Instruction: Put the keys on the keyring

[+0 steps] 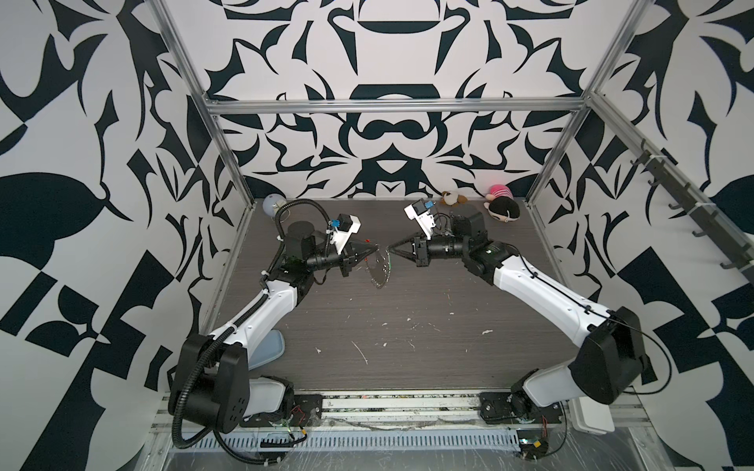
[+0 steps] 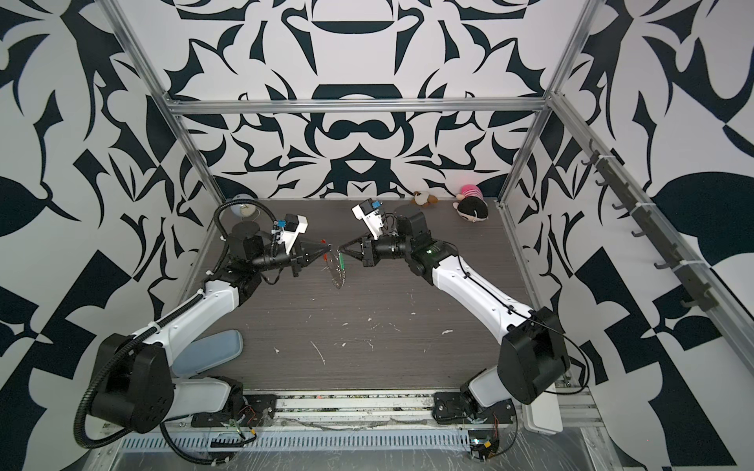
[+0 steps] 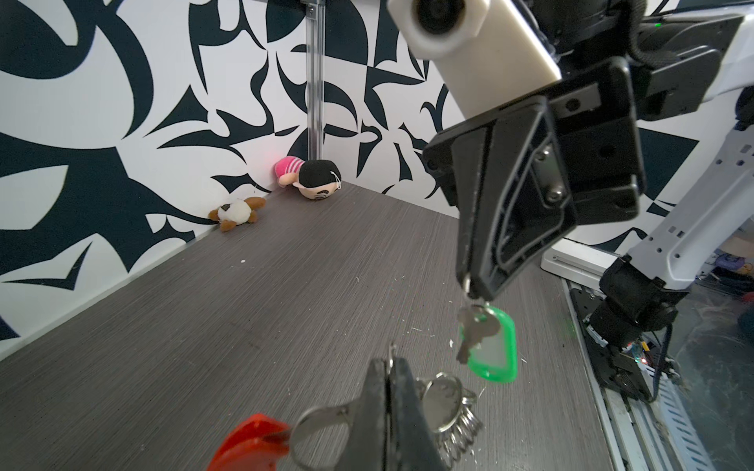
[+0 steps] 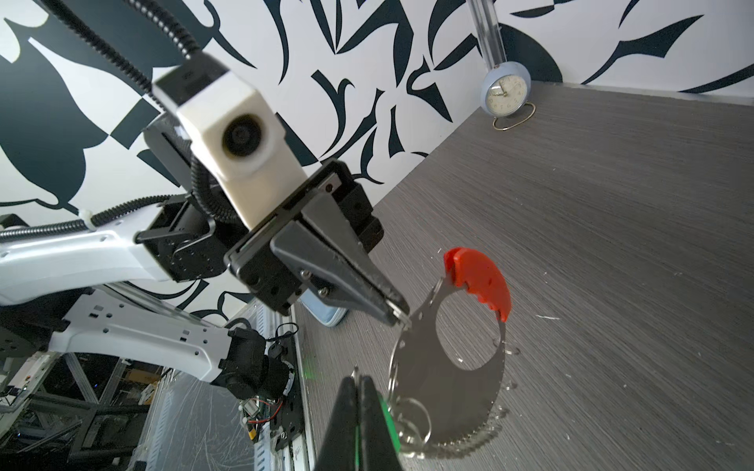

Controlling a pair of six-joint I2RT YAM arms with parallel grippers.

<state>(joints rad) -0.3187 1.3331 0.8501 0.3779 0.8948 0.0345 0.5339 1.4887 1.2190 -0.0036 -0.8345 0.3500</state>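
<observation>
The keys (image 3: 491,346), a green tag with one silver key, hang clear above the tabletop (image 1: 408,318) from the right hand (image 3: 474,287), clenched on their small ring. At 9 o'clock of that hand in both top views, the left hand (image 4: 396,314) is clenched on the rim of the keyring (image 4: 449,391), which dangles just beside the keys, red piece (image 4: 479,281) close by the grip.

Top views: you look steeply down from high in front, far; table (image 1: 408,326) lower centre in both | left wrist: close, faces right gripper (image 3: 473,287) | right wrist: close, faces left gripper (image 4: 399,316) | shared: tabletop middle
</observation>
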